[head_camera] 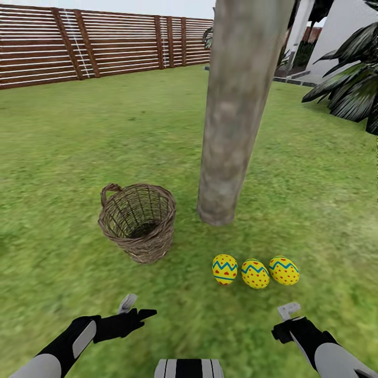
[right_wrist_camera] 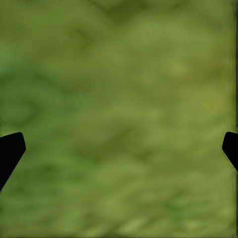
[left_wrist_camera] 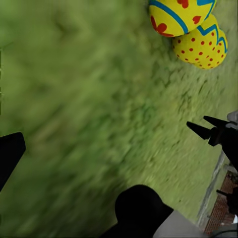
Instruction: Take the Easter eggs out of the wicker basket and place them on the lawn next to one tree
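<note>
Three yellow Easter eggs (head_camera: 224, 269) (head_camera: 255, 273) (head_camera: 284, 270) with red dots and blue zigzags lie in a row on the lawn (head_camera: 68, 136), just in front of the foot of the tree (head_camera: 231, 131). To the trunk's left the wicker basket (head_camera: 139, 220) stands upright, and no egg shows inside it. My left gripper (head_camera: 137, 310) hovers open over the grass, nearer me than the basket, pointing toward the eggs. Its wrist view catches all three eggs (left_wrist_camera: 181, 15) (left_wrist_camera: 201, 47) and one fingertip (left_wrist_camera: 10, 153). Below the eggs my right gripper (head_camera: 287, 315) (right_wrist_camera: 119, 151) is open above bare grass.
A slatted wooden fence (head_camera: 79, 44) runs along the far side of the lawn. Dark palm fronds (head_camera: 352, 89) reach in at the right, beside a white wall (head_camera: 341, 37). Open grass lies all around the basket and tree.
</note>
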Available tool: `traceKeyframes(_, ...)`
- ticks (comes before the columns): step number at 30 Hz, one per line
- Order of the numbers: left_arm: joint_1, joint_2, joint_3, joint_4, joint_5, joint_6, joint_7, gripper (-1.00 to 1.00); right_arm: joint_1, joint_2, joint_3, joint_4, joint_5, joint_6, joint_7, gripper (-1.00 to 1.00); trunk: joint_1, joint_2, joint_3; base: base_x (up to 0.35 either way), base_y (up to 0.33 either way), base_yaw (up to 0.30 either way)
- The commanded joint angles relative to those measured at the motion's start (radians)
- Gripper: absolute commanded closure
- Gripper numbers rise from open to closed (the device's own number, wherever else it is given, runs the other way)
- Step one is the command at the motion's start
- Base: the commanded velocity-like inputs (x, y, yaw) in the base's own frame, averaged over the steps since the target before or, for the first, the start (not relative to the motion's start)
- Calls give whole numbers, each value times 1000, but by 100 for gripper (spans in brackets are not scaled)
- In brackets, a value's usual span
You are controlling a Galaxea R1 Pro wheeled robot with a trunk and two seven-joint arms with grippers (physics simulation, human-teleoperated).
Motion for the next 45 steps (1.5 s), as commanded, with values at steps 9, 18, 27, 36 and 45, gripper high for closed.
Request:
traceKeyframes(9,0,1,-3,45,9,7,1,-100,0,8,-9,1,12,4,9,-100,-4,2,34,0,0,0)
traceKeyframes(18,0,1,-3,46,7,6,1,-100,0,11,-10,2,13,4,7,-100,-8,4,69,0,0,0)
traceKeyframes(27,0,12,-1,50,6,5,43,-100,0,13,-10,114,14,2,6,-100,-12,6,104,0,0,0)
traceKeyframes(36,0,2,-1,161,6,2,115,-100,42,12,-11,171,3,-14,7,-100,-16,8,139,0,0,0)
traceKeyframes(45,1,-11,-2,237,9,-73,117,-100,51,13,-11,188,2,-21,7,-100,-20,10,173,0,0,0)
